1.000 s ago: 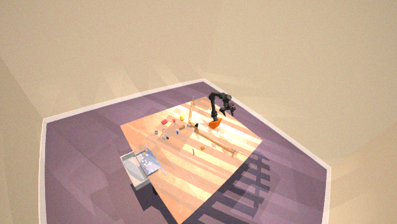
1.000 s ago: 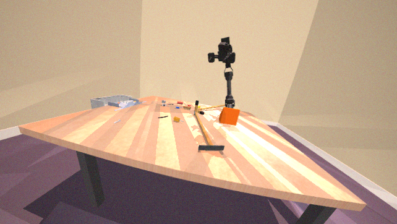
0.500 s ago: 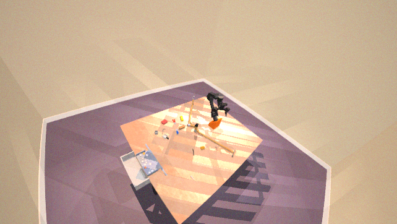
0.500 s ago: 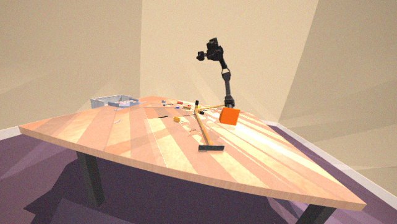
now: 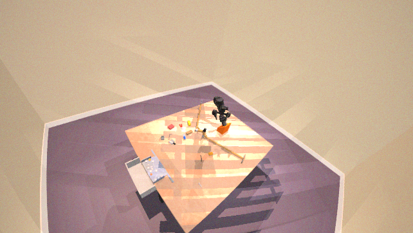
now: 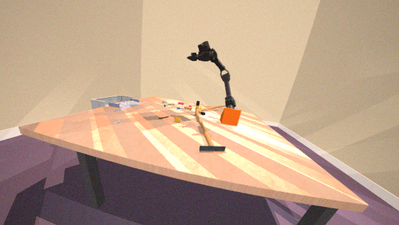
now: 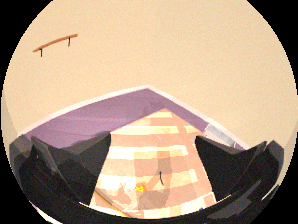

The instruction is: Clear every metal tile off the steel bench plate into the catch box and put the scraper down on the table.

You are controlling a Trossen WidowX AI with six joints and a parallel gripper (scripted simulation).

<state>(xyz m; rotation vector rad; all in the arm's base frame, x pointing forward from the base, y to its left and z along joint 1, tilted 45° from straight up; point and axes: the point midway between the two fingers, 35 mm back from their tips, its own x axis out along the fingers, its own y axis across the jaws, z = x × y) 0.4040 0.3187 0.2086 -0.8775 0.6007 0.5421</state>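
My gripper [image 5: 222, 118] [image 6: 188, 57] [image 7: 153, 136] is open and empty, high above the table. A long-handled scraper [image 5: 222, 146] [image 6: 204, 128] [image 7: 112, 201] with a wide dark blade lies on the table below it; its other end is by small black parts. A second long wooden-handled tool [image 5: 199, 116] [image 6: 214, 107] lies behind it. The steel plate [image 5: 163, 168] is at the table's far side, with several small pale tiles and an orange tile [image 5: 151, 174] on it. The catch box [image 5: 148, 192] [image 6: 99, 104] [image 7: 220, 134] adjoins its outer end. Its contents are not clear.
An orange block [image 5: 224, 129] [image 6: 230, 117] stands at the arm's base. A yellow piece [image 5: 210, 154] [image 6: 177, 119] [image 7: 141, 188] and a thin dark hooked piece [image 5: 201, 158] [image 7: 161, 178] lie on the table. A red block [image 5: 170, 127], a blue piece [image 5: 184, 138] and other small things lie behind.
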